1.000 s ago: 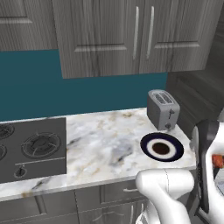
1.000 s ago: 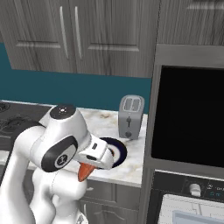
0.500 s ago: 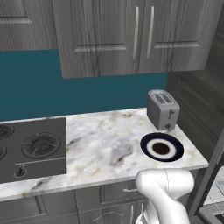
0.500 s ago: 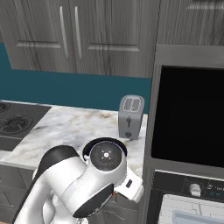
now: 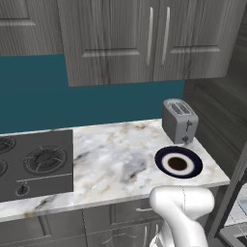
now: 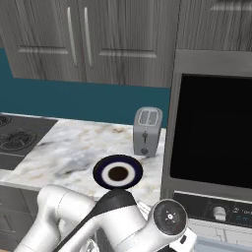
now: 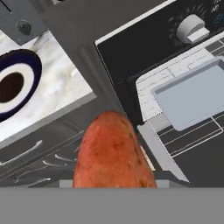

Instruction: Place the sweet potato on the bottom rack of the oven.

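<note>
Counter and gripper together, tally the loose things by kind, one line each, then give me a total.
Toaster: 1
Plate: 1
Sweet potato: 1, held in the gripper
Total: 3

toaster [image 5: 179, 120] behind plate [image 5: 178, 163], oven [image 6: 212, 133] right

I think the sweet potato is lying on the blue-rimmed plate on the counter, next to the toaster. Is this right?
Not quite. The sweet potato is not on the plate; the hand view shows it held in the gripper, off the counter, in front of the open oven. The plate itself does sit on the counter next to the toaster, as the left base view shows.
</note>
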Motion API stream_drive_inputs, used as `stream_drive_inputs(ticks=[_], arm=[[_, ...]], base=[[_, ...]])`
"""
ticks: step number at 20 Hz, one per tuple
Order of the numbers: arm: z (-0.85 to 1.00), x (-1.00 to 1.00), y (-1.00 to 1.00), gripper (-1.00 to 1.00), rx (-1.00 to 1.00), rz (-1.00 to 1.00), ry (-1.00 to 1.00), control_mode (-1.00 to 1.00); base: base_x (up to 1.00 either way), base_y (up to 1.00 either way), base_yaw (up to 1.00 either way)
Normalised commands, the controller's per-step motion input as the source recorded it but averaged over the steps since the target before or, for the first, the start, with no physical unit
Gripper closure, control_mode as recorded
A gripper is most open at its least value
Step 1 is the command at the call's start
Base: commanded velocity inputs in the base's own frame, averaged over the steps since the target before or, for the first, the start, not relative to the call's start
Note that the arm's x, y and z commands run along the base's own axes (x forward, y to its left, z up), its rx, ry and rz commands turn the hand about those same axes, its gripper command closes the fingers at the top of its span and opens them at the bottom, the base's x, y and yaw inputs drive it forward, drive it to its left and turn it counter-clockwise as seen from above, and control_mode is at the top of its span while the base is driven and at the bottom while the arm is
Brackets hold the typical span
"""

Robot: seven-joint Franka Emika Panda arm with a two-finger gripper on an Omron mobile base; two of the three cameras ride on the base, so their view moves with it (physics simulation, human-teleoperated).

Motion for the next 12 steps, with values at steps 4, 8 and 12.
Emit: stream_drive_inputs(ticks=[4,8,12], arm=[[-0.55,0.04,-0.69,1.00,0.00,0.03,-0.05,-1.00],[-0.40,0.16,-0.51,1.00,-0.09,0.13,-0.11,-1.00],[-0.52,0.16,-0.51,1.00,-0.19,0.09,-0.04,-1.00]], base=[[0.00,0.00,0.00],[0.00,0.00,0.00],[0.00,0.00,0.00]])
